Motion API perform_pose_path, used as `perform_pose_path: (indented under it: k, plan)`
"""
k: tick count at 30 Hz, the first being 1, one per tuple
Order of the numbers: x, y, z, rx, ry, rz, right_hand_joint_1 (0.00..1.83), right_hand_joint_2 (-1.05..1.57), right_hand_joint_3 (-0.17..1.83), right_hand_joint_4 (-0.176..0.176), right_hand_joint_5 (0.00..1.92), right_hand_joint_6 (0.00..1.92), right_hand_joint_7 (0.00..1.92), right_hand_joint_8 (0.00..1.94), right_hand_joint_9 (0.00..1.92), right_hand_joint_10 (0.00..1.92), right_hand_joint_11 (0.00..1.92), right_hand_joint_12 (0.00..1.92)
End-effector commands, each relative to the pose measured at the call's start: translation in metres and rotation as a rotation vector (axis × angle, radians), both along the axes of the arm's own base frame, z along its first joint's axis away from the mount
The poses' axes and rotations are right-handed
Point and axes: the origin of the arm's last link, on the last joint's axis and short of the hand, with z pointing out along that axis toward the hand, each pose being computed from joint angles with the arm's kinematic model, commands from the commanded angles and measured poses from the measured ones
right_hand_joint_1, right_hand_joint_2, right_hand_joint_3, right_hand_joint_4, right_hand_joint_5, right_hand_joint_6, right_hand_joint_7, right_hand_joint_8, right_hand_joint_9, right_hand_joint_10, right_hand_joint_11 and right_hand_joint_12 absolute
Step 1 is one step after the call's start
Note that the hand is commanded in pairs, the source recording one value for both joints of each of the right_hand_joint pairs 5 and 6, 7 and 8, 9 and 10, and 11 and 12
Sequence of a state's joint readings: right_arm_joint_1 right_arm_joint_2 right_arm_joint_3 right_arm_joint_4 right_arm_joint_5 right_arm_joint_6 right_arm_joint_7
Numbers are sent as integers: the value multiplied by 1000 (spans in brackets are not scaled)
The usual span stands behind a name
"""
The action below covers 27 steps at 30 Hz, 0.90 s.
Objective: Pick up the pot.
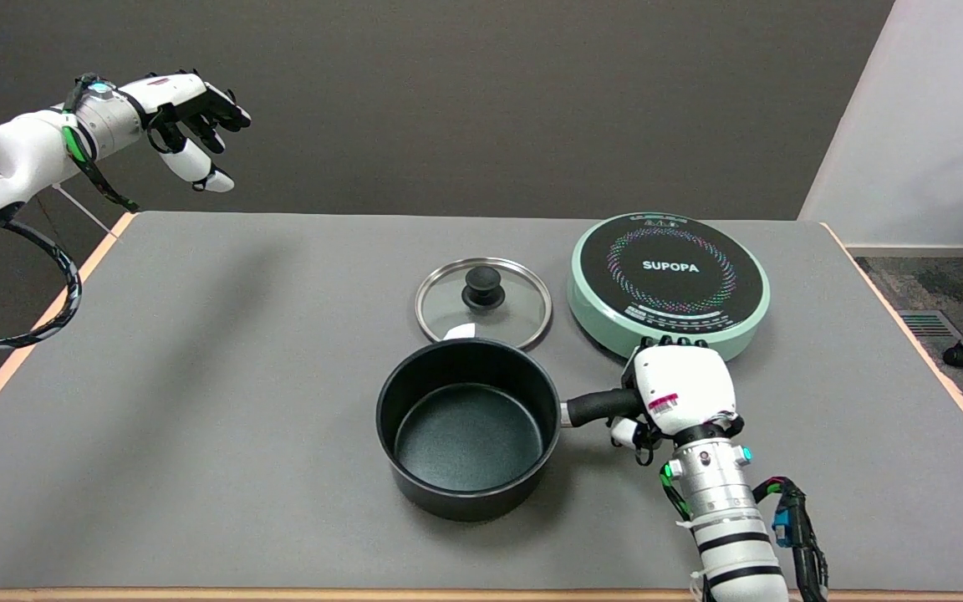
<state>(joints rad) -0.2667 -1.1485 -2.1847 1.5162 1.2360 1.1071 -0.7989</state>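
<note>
- Head view: right hand (pixel 680 387) seen from its white back, wrapped over the outer end of the pot's handle (pixel 603 407). Fingertips just show past the far edge; the underside of the grasp is hidden, and so is the handle's tip.
- Hand closed around the handle, holding it. Whether the pot's base still touches the mat cannot be told from this angle.
- Right forearm cut off at the lower frame edge.
- Pot (pixel 467 426): black, open, upright, near the middle of the table and toward the near side. Handle runs out to picture right, roughly parallel with the near table edge.
- Glass lid (pixel 483 303) with black knob lies flat just behind the pot; the pot rim overlaps its near edge in the view.
- Round mint-green induction cooker (pixel 668 279), marked SUPOPA, right of the lid, behind the hand.
- Table (pixel 222 376): grey mat, light wood edging. Dark grey wall behind, white wall at right, carpet and chair castors at far right.
</note>
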Motion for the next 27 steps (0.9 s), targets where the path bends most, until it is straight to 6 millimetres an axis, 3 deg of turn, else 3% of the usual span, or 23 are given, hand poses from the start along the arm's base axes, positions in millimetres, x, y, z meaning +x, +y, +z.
perform_pose_path:
  k: [1,24,27]
  plan:
    - [12,-1,1,-31,-51,36,1084,889,919,-102,1558,1558,1558,1558,1558,1558,1558,1558]
    - [19,-5,5,-58,-168,43,1087,958,997,-105,1570,1570,1570,1570,1570,1570,1570,1570]
    - [27,-7,9,-73,-176,69,1130,741,1274,-108,1589,1589,1589,1589,1589,1589,1589,1589]
